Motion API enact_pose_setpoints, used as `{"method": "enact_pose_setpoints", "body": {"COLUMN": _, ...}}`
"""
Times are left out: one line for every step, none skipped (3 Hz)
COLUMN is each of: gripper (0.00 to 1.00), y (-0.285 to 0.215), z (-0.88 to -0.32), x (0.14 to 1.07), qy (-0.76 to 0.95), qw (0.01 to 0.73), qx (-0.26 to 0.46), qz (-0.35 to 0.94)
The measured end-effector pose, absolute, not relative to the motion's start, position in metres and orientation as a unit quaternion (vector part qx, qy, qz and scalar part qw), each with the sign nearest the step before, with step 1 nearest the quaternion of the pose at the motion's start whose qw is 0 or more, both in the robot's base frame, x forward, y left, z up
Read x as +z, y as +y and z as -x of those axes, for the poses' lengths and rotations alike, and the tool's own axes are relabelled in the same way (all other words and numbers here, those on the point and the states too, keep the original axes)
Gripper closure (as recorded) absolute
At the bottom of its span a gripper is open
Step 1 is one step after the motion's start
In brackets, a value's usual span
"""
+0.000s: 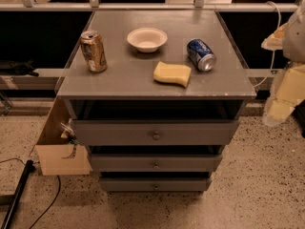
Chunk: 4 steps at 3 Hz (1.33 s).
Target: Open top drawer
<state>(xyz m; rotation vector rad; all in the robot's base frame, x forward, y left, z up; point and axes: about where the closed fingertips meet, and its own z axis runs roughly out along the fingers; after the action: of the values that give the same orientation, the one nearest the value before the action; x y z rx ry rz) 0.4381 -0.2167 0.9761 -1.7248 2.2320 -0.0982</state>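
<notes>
The top drawer (119, 133) is the widest of three grey drawer fronts in a grey cabinet, with a small round metal knob (156, 135) at its centre. A dark gap shows between its upper edge and the cabinet top. Two narrower drawers (124, 163) sit below it, each with a like knob. My gripper (282, 104) is at the frame's right edge, on pale arm parts beside the cabinet's right side, higher than the top drawer. It is apart from the drawer and its knob.
On the cabinet top (124, 85) stand a gold can (93, 51), a white bowl (147, 39), a yellow sponge (171, 73) and a blue can lying on its side (200, 54). A cardboard box (58, 151) sits at the cabinet's left. Black cables (19, 194) lie on the speckled floor.
</notes>
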Motion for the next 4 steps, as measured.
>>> {"method": "enact_pose_setpoints", "body": {"gripper": 0.00, "y": -0.217, "z": -0.439, "x": 0.976, "qy": 0.781, "qw": 0.162, "qx": -0.030, "qz": 0.602}}
{"method": "enact_pose_setpoints", "body": {"gripper": 0.00, "y": -0.217, "z": -0.440, "x": 0.977, "qy": 0.783, "qw": 0.172, "qx": -0.018, "qz": 0.597}}
{"method": "enact_pose_setpoints", "body": {"gripper": 0.00, "y": -0.224, "z": -0.433, "x": 0.924, "qy": 0.804, "qw": 0.191, "qx": 0.058, "qz": 0.561}}
{"method": "enact_pose_setpoints", "body": {"gripper": 0.00, "y": -0.227, "z": -0.419, "x": 0.886, "qy": 0.813, "qw": 0.209, "qx": 0.108, "qz": 0.533}}
